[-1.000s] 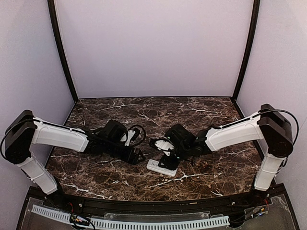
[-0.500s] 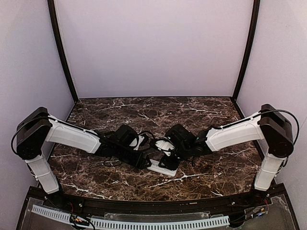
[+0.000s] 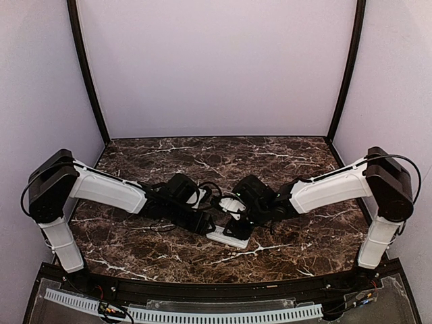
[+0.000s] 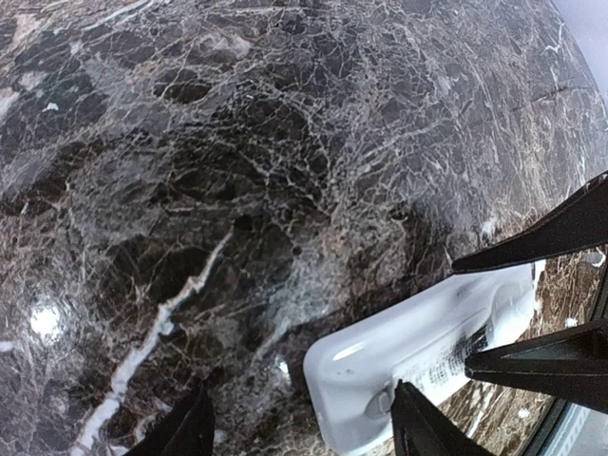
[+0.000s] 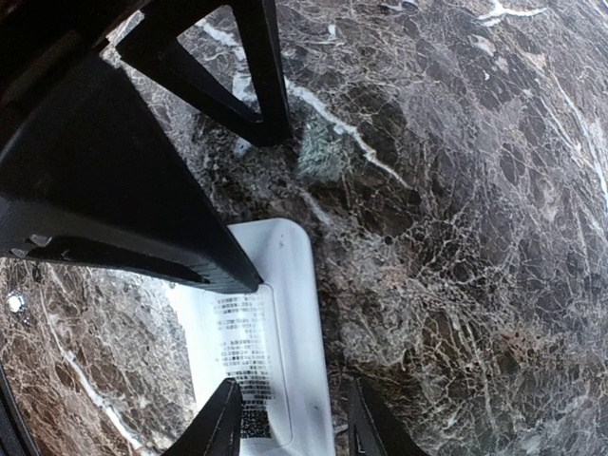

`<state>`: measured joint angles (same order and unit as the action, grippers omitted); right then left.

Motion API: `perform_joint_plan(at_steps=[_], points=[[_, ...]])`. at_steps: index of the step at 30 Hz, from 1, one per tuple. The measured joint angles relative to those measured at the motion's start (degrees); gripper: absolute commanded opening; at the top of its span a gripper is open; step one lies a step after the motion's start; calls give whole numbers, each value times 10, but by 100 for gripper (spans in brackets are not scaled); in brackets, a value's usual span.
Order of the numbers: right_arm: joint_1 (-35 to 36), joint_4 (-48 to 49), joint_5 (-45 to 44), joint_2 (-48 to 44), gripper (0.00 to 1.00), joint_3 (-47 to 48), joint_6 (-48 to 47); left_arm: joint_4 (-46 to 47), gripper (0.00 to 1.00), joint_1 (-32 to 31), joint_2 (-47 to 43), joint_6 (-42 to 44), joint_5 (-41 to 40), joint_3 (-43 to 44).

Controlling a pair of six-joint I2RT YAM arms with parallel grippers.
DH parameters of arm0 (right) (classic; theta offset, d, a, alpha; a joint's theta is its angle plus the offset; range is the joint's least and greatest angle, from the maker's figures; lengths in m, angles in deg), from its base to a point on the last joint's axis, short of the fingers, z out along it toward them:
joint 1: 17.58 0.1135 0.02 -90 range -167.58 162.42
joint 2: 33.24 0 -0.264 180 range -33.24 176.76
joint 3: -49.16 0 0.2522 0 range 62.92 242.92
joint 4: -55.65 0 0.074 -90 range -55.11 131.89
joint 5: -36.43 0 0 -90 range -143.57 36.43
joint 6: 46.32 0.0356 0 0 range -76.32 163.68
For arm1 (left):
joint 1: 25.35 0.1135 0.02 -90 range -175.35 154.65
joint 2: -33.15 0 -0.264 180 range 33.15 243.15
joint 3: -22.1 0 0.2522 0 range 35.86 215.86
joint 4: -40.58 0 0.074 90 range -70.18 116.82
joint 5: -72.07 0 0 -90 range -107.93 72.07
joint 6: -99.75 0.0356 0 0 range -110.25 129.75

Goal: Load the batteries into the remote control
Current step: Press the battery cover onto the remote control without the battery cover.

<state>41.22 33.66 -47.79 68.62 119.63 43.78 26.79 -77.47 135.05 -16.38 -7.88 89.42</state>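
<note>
The remote control (image 3: 221,236) lies flat on the marble between the two arms, plain back up, with a printed label on the back (image 5: 245,347). My right gripper (image 3: 236,228) stands over its right end with jaws apart (image 5: 294,427): one finger over the label, the other just off the long edge. My left gripper (image 3: 206,226) is open at the remote's left end (image 4: 304,432); one fingertip (image 4: 418,427) reaches the small latch there, the other stands over bare marble. The remote (image 4: 408,356) fills the lower right of the left wrist view. The batteries show in no view.
The dark marble table (image 3: 283,162) is closed in by lilac walls at the back and sides, with black corner posts (image 3: 86,74). The two grippers' fingers stand very close over the remote; the left gripper's fingers (image 5: 123,218) loom across the right wrist view.
My left arm has swung right until its gripper reached the remote's left end, and its jaws have narrowed a little. The right arm and the remote have stayed put.
</note>
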Motion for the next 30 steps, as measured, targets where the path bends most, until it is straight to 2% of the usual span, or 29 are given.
perform_joint_plan(at_steps=[7,13,30], points=[[0,3,0,-1,38,-3,0,-21,61,-11,12,15,-17,23],[0,8,0,-3,38,-8,0,-39,51,-18,16,26,-37,38],[0,14,-4,-6,38,-16,0,-52,33,-21,14,37,-46,43]])
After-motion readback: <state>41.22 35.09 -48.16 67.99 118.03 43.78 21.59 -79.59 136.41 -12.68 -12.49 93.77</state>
